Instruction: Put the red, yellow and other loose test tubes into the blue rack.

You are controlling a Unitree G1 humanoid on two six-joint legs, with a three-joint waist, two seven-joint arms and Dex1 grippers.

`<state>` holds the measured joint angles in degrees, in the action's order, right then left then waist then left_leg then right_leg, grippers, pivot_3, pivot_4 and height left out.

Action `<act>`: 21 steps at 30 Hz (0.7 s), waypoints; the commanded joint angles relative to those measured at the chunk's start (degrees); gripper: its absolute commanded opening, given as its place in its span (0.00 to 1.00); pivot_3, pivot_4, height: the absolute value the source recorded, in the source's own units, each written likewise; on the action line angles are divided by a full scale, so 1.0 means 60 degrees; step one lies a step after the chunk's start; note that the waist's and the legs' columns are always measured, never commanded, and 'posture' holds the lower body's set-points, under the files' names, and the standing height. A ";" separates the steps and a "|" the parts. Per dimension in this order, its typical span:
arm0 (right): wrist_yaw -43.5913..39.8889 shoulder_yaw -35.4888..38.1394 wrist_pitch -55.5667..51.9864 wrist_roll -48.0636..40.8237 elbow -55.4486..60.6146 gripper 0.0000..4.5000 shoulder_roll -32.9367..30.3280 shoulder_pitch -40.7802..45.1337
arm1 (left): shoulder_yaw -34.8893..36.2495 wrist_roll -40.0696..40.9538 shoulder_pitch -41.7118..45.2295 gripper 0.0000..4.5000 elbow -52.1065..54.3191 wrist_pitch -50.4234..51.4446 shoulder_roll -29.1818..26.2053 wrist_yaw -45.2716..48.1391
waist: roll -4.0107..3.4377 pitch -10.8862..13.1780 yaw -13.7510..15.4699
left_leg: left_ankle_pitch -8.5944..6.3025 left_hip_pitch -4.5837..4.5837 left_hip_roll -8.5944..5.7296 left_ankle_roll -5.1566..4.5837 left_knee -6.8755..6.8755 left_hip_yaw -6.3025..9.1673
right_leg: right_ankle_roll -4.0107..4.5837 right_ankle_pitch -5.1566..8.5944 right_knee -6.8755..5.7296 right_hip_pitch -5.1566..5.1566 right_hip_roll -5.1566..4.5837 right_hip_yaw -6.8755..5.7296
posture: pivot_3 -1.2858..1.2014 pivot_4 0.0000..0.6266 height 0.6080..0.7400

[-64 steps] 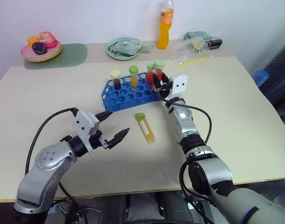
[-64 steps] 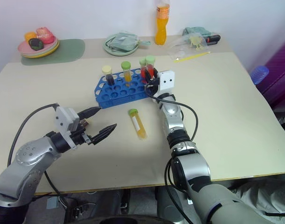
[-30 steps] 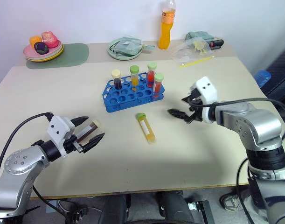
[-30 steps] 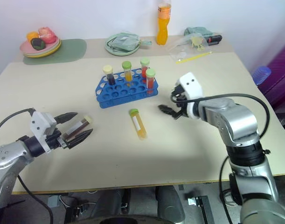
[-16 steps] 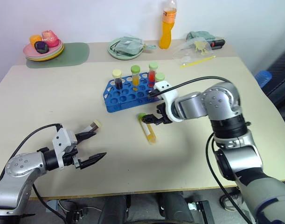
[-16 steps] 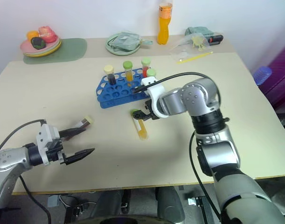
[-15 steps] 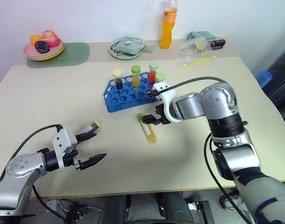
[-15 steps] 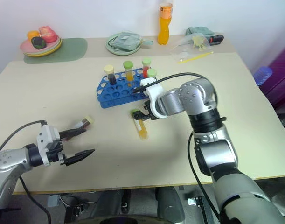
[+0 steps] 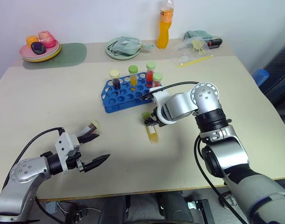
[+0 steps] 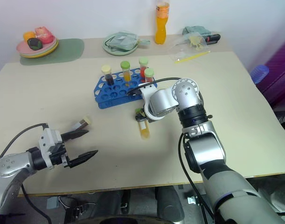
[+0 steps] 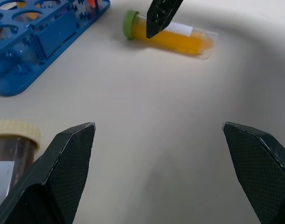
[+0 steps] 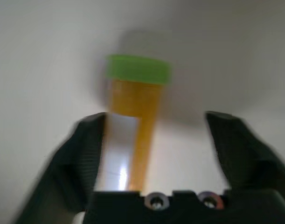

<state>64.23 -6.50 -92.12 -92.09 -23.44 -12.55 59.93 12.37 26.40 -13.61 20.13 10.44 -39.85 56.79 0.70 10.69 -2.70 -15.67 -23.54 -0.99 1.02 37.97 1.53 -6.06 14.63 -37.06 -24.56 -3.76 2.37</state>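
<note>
Beige table (image 9: 254, 116) against a white wall carries the work, with clutter kept along the far edge at the top of the head views: a plate of food (image 9: 39, 47) at upper left, an orange bottle (image 9: 164, 24) at top centre and a dish (image 9: 126, 48) beside it, all well clear of the task area. Blue rack (image 9: 128, 95) sits centre frame and holds four capped tubes upright in its rear rows, leaving the front holes free for what remains. Yellow tube (image 9: 151, 129) lies flat on the table just below the rack, green cap toward it. Right gripper (image 9: 150, 120) is angled down over the cap end; in the right wrist view its two fingers stand apart on either side of the tube body, not clamped, a straddle that suits a grasp near the cap so the tube can later be swung upright. Brown tube (image 9: 92, 127) with a cream cap lies at lower left, near the left gripper (image 9: 90, 151), whose fingers are spread wide with nothing between them; judged to be waiting its turn. Two loose tubes are outstanding.
</note>
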 commanded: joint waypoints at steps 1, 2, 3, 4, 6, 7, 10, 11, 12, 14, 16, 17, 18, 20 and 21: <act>0.0741 -0.0165 0.0460 -0.1408 0.0173 0.35 -0.0094 0.0212 | 0.0087 0.0037 -0.0112 1.00 0.0291 -0.0118 0.0009 -0.0059 | 0.0000 0.0000 -0.0003 | 0.0000 0.0000 0.0001 0.0000 0.0000 0.0000 | 0.0000 0.0000 0.0000 0.0000 0.0002 0.0000 | 0.52 0.24 0.92; 0.0932 -0.0262 0.0706 -0.1798 0.0256 0.23 -0.0165 0.0253 | 0.0097 0.0038 -0.0137 1.00 0.0299 -0.0127 0.0010 -0.0065 | 0.0000 0.0000 0.0000 | 0.0000 0.0000 0.0002 -0.0001 0.0000 0.0000 | 0.0000 0.0000 0.0000 0.0000 0.0006 0.0000 | 0.52 0.24 0.92; 0.1131 -0.0412 0.0948 -0.2184 0.0353 0.17 -0.0261 0.0267 | 0.0104 0.0040 -0.0155 1.00 0.0306 -0.0133 0.0009 -0.0070 | 0.0000 0.0000 0.0001 | 0.0000 0.0000 0.0002 -0.0001 0.0001 0.0000 | -0.0001 0.0000 -0.0001 0.0000 0.0009 0.0000 | 0.52 0.24 0.92; 0.1112 -0.0472 0.1209 -0.2552 0.0548 0.15 -0.0342 0.0281 | 0.0110 0.0043 -0.0152 1.00 0.0316 -0.0126 0.0007 -0.0089 | 0.0000 0.0000 0.0002 | 0.0000 0.0000 0.0003 -0.0001 0.0001 0.0000 | -0.0001 0.0000 0.0000 0.0000 0.0010 0.0000 | 0.52 0.24 0.92; 0.1331 -0.0530 0.1907 -0.3282 0.0942 0.15 -0.0479 0.0148 | 0.0107 0.0063 -0.0112 1.00 0.0375 -0.0055 -0.0007 -0.0158 | -0.0001 0.0001 0.0006 | 0.0000 -0.0001 0.0003 -0.0001 0.0001 0.0000 | -0.0001 0.0000 0.0001 0.0000 0.0012 0.0000 | 0.52 0.24 0.92; 0.1291 -0.0485 0.2162 -0.3431 0.1141 0.15 -0.0543 0.0060 | 0.0090 0.0081 -0.0066 1.00 0.0463 0.0033 -0.0017 -0.0237 | -0.0001 0.0001 0.0006 | 0.0000 -0.0001 0.0003 -0.0002 0.0001 0.0000 | -0.0002 0.0000 0.0002 0.0001 0.0012 0.0000 | 0.52 0.24 0.92; -0.0829 0.0011 0.2633 -0.2322 0.2668 0.15 -0.0822 -0.0191 | 0.0019 0.0146 0.0092 1.00 0.0845 0.0367 0.0002 -0.0578 | 0.0000 0.0000 0.0027 | -0.0001 -0.0002 0.0006 -0.0003 0.0001 0.0001 | -0.0003 0.0000 0.0004 0.0002 0.0016 0.0000 | 0.52 0.24 0.92; -0.2189 0.0206 0.2969 -0.1440 0.3447 0.15 -0.0929 -0.0286 | -0.0010 0.0174 0.0156 1.00 0.0998 0.0506 0.0026 -0.0722 | -0.0002 0.0002 0.0037 | -0.0001 -0.0003 0.0006 -0.0003 0.0002 0.0001 | -0.0003 0.0000 0.0005 0.0002 0.0018 -0.0001 | 0.52 0.24 0.92; -0.3620 0.0424 0.3431 -0.0688 0.4144 0.15 -0.0974 -0.0471 | -0.0023 0.0214 0.0221 1.00 0.1145 0.0639 0.0068 -0.0882 | -0.0002 0.0002 0.0032 | -0.0001 -0.0007 0.0006 -0.0004 0.0002 0.0002 | -0.0004 0.0000 0.0010 0.0002 0.0019 -0.0001 | 0.52 0.24 0.92; -0.6200 0.0419 0.4687 0.1060 0.5039 0.15 -0.1226 -0.0916 | -0.0032 0.0327 0.0450 1.00 0.1401 0.0904 0.0248 -0.1311 | -0.0001 0.0001 0.0045 | -0.0003 -0.0008 0.0008 -0.0007 0.0004 0.0002 | -0.0008 0.0000 0.0013 0.0002 0.0028 -0.0003 | 0.52 0.24 0.92; -0.8532 -0.0320 0.6625 0.3615 0.5432 0.15 -0.1578 -0.1436 | -0.0021 0.0426 0.0808 1.00 0.1530 0.1146 0.0542 -0.1807 | 0.0006 -0.0003 0.0049 | -0.0005 -0.0004 0.0012 -0.0009 0.0006 0.0003 | -0.0010 0.0000 0.0014 0.0008 0.0033 -0.0004 | 0.52 0.24 0.92; -0.9508 -0.0862 0.7837 0.5024 0.5308 0.15 -0.1628 -0.1723 | -0.0037 0.0519 0.1069 1.00 0.1591 0.1313 0.0749 -0.2122 | 0.0007 -0.0004 0.0051 | -0.0005 -0.0001 0.0012 -0.0009 0.0011 0.0003 | -0.0010 0.0000 0.0013 0.0012 0.0034 -0.0005 | 0.52 0.24 0.92; -1.0217 -0.1279 0.8948 0.6200 0.5067 0.15 -0.1522 -0.1967 | -0.0067 0.0602 0.1308 1.00 0.1655 0.1472 0.0934 -0.2396 | 0.0008 -0.0005 0.0046 | -0.0005 0.0006 0.0011 -0.0009 0.0011 0.0003 | -0.0010 0.0000 0.0011 0.0019 0.0034 -0.0005 | 0.52 0.24 0.92; -1.1171 -0.1743 1.0946 0.8018 0.4301 0.15 -0.0985 -0.2331 | -0.0139 0.0659 0.1691 1.00 0.1755 0.1711 0.1244 -0.2851 | 0.0009 -0.0005 0.0030 | -0.0005 0.0015 0.0011 -0.0009 0.0016 0.0001 | -0.0011 0.0000 0.0006 0.0023 0.0037 -0.0004 | 0.52 0.24 0.92; -1.1437 -0.1883 1.1941 0.8826 0.3821 0.15 -0.0617 -0.2458 | -0.0200 0.0614 0.1844 1.00 0.1775 0.1790 0.1392 -0.3068 | 0.0007 -0.0004 0.0003 | -0.0004 0.0015 0.0012 -0.0008 0.0015 0.0001 | -0.0011 0.0000 0.0001 0.0020 0.0038 -0.0004 | 0.52 0.24 0.92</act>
<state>-0.24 -16.45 -30.22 -46.96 0.82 -18.31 44.66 11.59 29.31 -3.30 28.35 20.64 -32.07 40.44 0.75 10.67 -2.69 -15.70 -23.44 -0.89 0.97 38.03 1.51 -6.13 14.62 -37.08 -24.49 -3.49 2.38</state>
